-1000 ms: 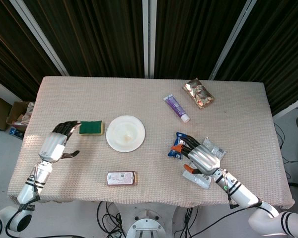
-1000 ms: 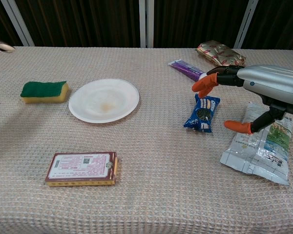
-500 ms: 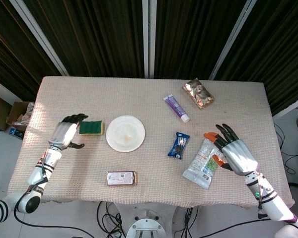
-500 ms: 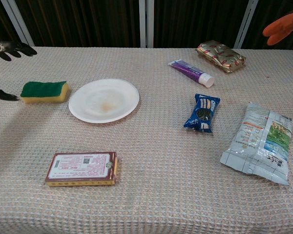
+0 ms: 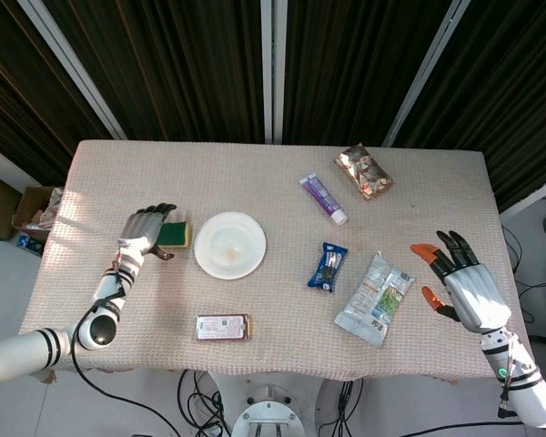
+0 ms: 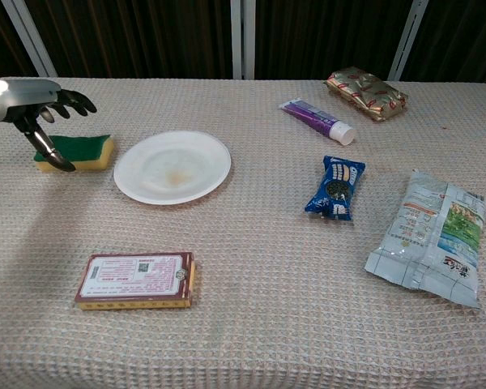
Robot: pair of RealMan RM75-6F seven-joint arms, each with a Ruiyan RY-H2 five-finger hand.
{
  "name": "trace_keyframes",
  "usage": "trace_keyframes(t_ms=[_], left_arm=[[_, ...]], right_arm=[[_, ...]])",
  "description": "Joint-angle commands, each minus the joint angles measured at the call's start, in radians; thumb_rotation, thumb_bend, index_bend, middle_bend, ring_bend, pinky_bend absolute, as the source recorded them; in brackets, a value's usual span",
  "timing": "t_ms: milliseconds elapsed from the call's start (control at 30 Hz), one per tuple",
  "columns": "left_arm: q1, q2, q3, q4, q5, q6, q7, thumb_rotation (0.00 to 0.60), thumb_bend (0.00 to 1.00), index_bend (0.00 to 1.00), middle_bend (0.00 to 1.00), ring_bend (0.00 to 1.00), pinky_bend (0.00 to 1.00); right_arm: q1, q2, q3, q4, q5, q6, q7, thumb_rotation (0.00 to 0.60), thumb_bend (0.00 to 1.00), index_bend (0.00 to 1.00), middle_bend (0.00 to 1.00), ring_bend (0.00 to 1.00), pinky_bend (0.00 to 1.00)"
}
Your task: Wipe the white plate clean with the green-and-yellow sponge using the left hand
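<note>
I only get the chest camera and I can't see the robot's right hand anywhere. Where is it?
Observer: The head view shows the right hand by the right edge of the beige cloth-covered table, fingers spread, holding nothing.
Operator: Is the other hand over the sponge?
Observer: From above, the left hand overlaps the left end of the green-and-yellow sponge.
Operator: Anything on the floor?
Observer: A brown cardboard box sits left of the table.
</note>
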State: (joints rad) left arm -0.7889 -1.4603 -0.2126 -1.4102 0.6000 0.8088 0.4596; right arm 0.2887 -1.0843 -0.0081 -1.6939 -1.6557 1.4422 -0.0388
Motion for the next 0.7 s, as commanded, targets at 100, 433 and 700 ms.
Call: trace_keyframes(t_ms=[100,433,700], left_arm=[[-0.054,-0.049,0.002,0.048,-0.114,0.012,0.051,0.600,0.10,0.18,0.18,0.18,0.17],[-0.054,-0.066,0.005,0.095,-0.113,0.004,-0.002,0.600,0.12,0.26,0.27,0.24,0.19],[-0.050,-0.074,0.014,0.131,-0.094,-0.005,-0.029,0.600,0.16,0.34,0.36,0.31,0.23]], right_arm=[[-0.009,-0.005,0.004,0.011,0.003,0.002,0.013,0.600,0.28,0.19,0.22,0.00,0.02],[-0.021,-0.013,0.009,0.024,0.006,-0.003,0.021,0.600,0.28,0.19,0.22,0.00,0.02],[-0.029,-0.016,0.014,0.025,0.008,-0.008,0.020,0.600,0.28,0.19,0.22,0.00,0.02]])
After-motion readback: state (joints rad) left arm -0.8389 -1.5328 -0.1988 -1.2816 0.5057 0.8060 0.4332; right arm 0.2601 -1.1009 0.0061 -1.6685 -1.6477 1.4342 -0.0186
